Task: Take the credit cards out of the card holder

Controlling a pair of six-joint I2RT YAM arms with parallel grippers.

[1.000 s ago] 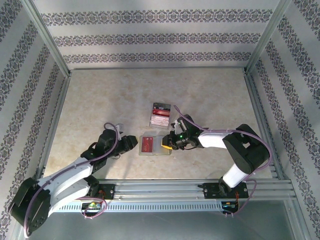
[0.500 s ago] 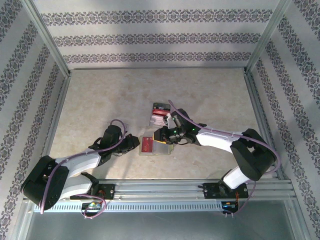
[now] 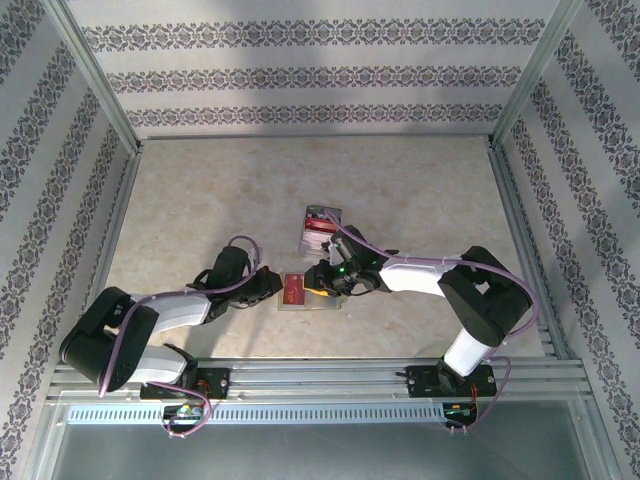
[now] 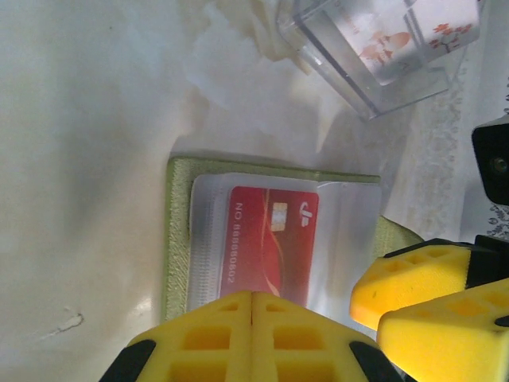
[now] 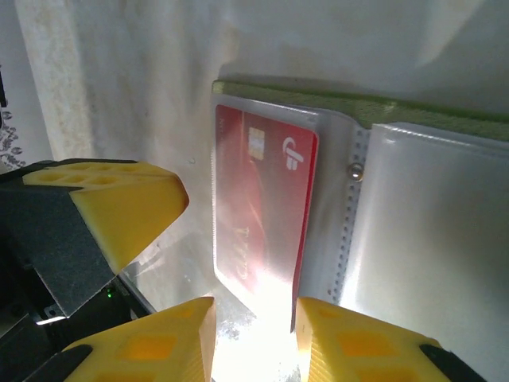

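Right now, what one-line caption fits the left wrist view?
Shut left gripper at the edge of the open green wallet, red card inside its clear pocket.

Lab test cell — aluminium frame [image 3: 320,377], wallpapered panels [image 3: 300,70].

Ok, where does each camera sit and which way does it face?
Top: above and behind the arms, looking down on the table; both arms show.
Left wrist: on the left arm, over the wallet; its shut left claw at bottom.
Right wrist: on the right arm, over the wallet too; open right claw at bottom.
Both wrist views share the red card.
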